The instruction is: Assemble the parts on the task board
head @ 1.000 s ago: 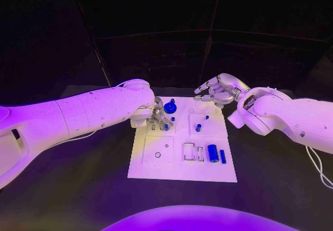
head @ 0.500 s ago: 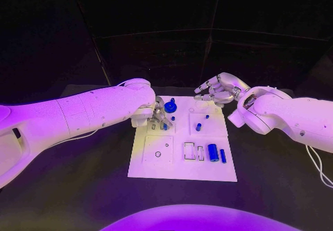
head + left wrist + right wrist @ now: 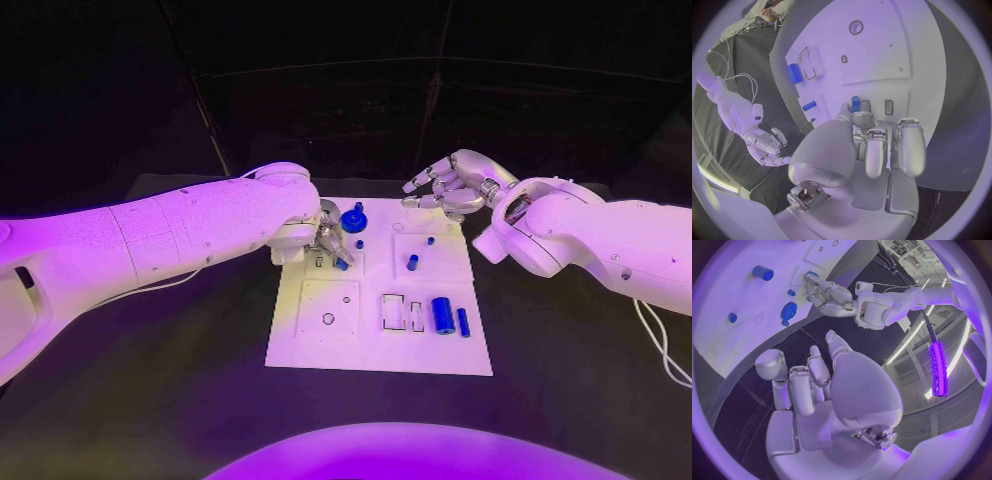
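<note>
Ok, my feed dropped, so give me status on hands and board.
Left hand fingertips at a small blue part on the task board. Right hand off the board's far edge, fingers curled, holding nothing. Nothing in the way.

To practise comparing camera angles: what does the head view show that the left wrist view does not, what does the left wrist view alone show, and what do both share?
Head view alone: the whole white board on the black table, and the large blue round part at its far end. Left wrist view alone: a person's hands and lap beyond the table. Both share: the blue cylinder, and the right hand, raised with fingers curled, holding nothing.
</note>
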`<state>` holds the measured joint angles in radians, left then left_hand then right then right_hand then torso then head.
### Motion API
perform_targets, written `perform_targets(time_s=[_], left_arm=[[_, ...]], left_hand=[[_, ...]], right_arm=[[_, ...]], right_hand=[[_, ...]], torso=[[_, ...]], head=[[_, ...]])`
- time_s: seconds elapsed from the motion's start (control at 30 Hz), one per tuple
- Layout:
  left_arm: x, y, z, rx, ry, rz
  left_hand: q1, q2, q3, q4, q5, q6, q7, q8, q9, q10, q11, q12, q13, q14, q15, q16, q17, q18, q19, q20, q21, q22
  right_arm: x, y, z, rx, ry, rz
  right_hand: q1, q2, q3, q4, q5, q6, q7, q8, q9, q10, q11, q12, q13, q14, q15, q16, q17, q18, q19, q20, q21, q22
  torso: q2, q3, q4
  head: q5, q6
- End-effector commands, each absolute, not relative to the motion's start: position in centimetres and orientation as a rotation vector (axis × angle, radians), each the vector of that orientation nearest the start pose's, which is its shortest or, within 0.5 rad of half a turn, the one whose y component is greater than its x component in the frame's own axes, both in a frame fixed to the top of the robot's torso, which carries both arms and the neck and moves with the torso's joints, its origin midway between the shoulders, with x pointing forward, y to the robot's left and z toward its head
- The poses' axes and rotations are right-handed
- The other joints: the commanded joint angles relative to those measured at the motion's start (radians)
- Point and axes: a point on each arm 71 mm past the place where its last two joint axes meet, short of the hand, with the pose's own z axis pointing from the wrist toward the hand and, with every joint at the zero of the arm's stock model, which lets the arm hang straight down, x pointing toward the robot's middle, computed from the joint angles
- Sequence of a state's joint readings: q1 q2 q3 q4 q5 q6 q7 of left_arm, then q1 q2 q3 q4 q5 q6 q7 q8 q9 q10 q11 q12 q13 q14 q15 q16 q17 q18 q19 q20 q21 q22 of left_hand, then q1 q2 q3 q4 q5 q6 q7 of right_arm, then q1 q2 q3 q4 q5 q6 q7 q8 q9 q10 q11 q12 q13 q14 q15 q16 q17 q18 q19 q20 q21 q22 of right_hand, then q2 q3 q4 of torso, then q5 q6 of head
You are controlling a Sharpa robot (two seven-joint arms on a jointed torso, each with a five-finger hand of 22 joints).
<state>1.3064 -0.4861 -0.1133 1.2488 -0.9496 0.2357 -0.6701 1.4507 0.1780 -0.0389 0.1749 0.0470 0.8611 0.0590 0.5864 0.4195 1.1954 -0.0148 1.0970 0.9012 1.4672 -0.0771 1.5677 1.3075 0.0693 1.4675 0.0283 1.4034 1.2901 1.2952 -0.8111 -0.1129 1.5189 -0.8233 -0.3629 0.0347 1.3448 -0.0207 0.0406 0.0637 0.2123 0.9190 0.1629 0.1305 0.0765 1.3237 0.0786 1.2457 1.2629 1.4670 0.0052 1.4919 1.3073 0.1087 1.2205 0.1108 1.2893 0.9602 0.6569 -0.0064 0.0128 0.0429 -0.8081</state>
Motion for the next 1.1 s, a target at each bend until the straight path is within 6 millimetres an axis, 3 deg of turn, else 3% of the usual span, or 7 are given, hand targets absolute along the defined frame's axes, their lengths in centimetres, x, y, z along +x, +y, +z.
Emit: perform_targets(time_s=[0.03, 0.07, 0.13, 0.2, 0.33, 0.73, 1.1], left_arm=[[51.7, 11.8, -21.7, -0.145, 2.445, -0.338], [51.6, 11.9, -21.7, -0.149, 2.441, -0.34], [51.6, 12.1, -21.6, -0.158, 2.432, -0.346], [51.5, 12.3, -21.5, -0.17, 2.42, -0.354], [51.5, 12.7, -21.3, -0.203, 2.383, -0.383], [51.4, 14.5, -21.6, -0.308, 2.282, -0.421], [51.2, 14.6, -23.0, -0.286, 2.243, -0.381]], left_hand=[[-0.068, -0.059, 0.26, -0.116, 0.0, -0.018, 0.0, 0.047, 0.075, 0.007, 0.004, -0.009, -0.003, 0.104, -0.004, 0.003, 0.263, -0.014, 0.019, -0.003, -0.006, 0.002], [-0.123, -0.101, 0.368, -0.117, 0.0, -0.027, 0.0, 0.057, 0.095, 0.01, 0.01, -0.01, -0.003, 0.104, -0.004, 0.003, 0.263, -0.014, 0.019, -0.002, -0.007, 0.004], [-0.123, -0.101, 0.368, -0.117, 0.0, -0.027, 0.0, 0.057, 0.095, 0.01, 0.01, -0.01, -0.003, 0.104, -0.004, 0.003, 0.263, -0.014, 0.019, -0.002, -0.007, 0.004], [-0.143, -0.126, 0.429, -0.127, 0.003, -0.021, 0.0, 0.063, 0.105, 0.013, 0.0, -0.006, 0.0, 0.104, -0.003, 0.003, 0.263, -0.014, 0.019, -0.002, -0.008, 0.004], [-0.166, -0.143, 0.473, -0.128, 0.002, -0.018, -0.001, 0.069, 0.113, 0.02, -0.002, 0.001, 0.007, 0.104, -0.003, 0.003, 0.263, -0.014, 0.02, -0.003, -0.009, 0.005], [-0.195, -0.17, 0.539, -0.136, 0.002, -0.014, -0.005, 0.081, 0.13, 0.027, -0.005, 0.005, 0.01, 0.104, -0.007, 0.003, 0.263, -0.013, 0.02, -0.005, -0.011, 0.005], [-0.204, -0.183, 0.571, -0.143, 0.001, -0.015, -0.006, 0.087, 0.138, 0.028, -0.006, 0.002, 0.006, 0.104, -0.008, 0.003, 0.263, -0.013, 0.02, -0.006, -0.012, 0.004]], right_arm=[[49.5, -18.8, -16.5, 0.335, 1.716, 1.027], [49.5, -18.8, -16.5, 0.336, 1.716, 1.028], [49.5, -18.8, -16.5, 0.336, 1.716, 1.028], [49.5, -18.8, -16.5, 0.337, 1.715, 1.028], [49.6, -18.9, -16.5, 0.339, 1.714, 1.029], [49.7, -19.2, -16.6, 0.347, 1.713, 1.026], [49.8, -19.2, -16.6, 0.346, 1.713, 1.027]], right_hand=[[-0.001, 0.008, -0.001, 0.004, 0.006, 0.006, -0.001, 0.004, 0.001, -0.003, -0.003, -0.002, -0.001, 0.062, -0.004, -0.006, 0.099, 0.012, -0.007, 0.0, -0.005, -0.002], [-0.001, 0.008, -0.001, 0.004, 0.006, 0.006, -0.001, 0.004, 0.001, -0.003, -0.003, -0.002, -0.001, 0.062, -0.004, -0.006, 0.099, 0.012, -0.007, 0.0, -0.005, -0.002], [-0.001, 0.008, -0.001, 0.004, 0.006, 0.006, -0.001, 0.004, 0.001, -0.003, -0.003, -0.002, -0.001, 0.062, -0.004, -0.006, 0.099, 0.012, -0.007, 0.0, -0.005, -0.002], [-0.001, 0.008, -0.001, 0.004, 0.006, 0.006, -0.001, 0.004, 0.001, -0.003, -0.003, -0.002, -0.001, 0.062, -0.004, -0.006, 0.099, 0.012, -0.007, 0.0, -0.005, -0.002], [-0.002, 0.008, -0.001, 0.005, 0.006, 0.006, -0.001, 0.005, 0.001, -0.003, -0.003, -0.003, -0.002, 0.062, -0.004, -0.007, 0.098, 0.012, -0.007, 0.0, -0.006, -0.004], [-0.002, 0.008, -0.001, 0.005, 0.006, 0.006, -0.001, 0.005, 0.001, -0.003, -0.003, -0.004, -0.002, 0.062, -0.004, -0.007, 0.097, 0.012, -0.008, 0.0, -0.006, -0.004], [-0.003, 0.008, -0.002, 0.006, 0.006, 0.006, -0.001, 0.006, 0.001, -0.003, -0.003, -0.004, -0.003, 0.062, -0.004, -0.007, 0.097, 0.013, -0.009, 0.0, -0.008, -0.007]], torso=[[0.0, -0.0004, 0.0006], [0.0, -0.0005, 0.0006], [-0.001, -0.0003, 0.0009], [-0.001, 0.0001, 0.0016], [-0.001, 0.0004, 0.002], [-0.001, 0.0002, 0.002], [-0.001, -0.0003, -0.001]], head=[[0.0, -0.002], [0.0, -0.002], [0.0, -0.003], [0.0, -0.003], [0.001, -0.002], [0.005, -0.002], [0.011, -0.002]])
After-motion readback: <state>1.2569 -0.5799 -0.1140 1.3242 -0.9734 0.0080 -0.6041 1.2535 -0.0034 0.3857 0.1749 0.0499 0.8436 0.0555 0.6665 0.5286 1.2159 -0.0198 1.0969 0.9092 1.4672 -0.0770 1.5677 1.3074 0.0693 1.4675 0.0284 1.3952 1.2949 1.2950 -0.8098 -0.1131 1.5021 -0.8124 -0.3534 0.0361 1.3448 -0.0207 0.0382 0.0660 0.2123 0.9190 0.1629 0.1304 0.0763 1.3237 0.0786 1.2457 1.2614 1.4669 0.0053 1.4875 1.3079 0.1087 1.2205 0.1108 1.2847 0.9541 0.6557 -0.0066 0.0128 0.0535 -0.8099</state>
